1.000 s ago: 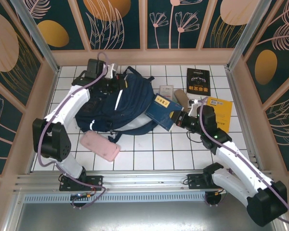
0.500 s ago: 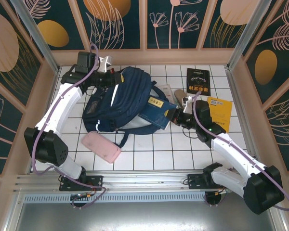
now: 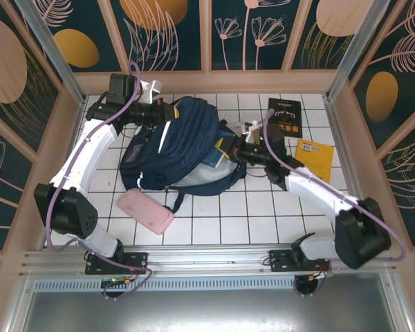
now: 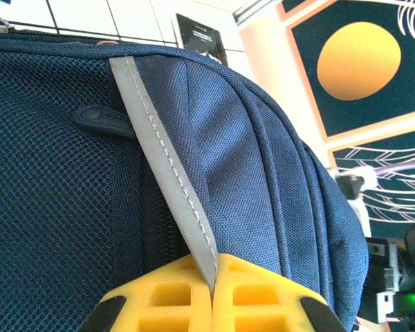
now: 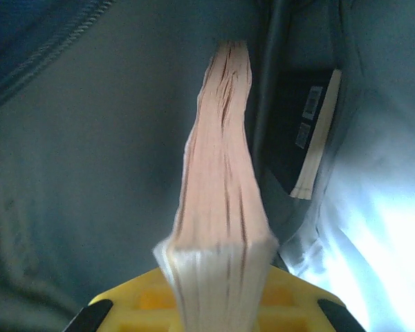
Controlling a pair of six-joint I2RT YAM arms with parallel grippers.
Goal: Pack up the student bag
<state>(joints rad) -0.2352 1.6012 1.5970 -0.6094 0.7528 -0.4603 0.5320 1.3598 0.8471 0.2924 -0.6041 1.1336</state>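
student bag (image 3: 183, 138) lies centre-left in the top view on the tiled bench (image 3: 221, 214). long axis slants lower left to upper right, mouth facing right. left claw (image 4: 212, 289) at its upper-left end, pinched tight on the white stripe (image 4: 167, 166). right claw (image 5: 218, 280) at the mouth, clamped on a book (image 5: 221, 173) inside. pink pouch (image 3: 146, 210) just below the bag. black book (image 3: 284, 116) and yellow book (image 3: 313, 152) lie to the right.

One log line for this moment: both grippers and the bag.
left gripper: shut on student bag stripe | right gripper: shut on book, book inside bag opening
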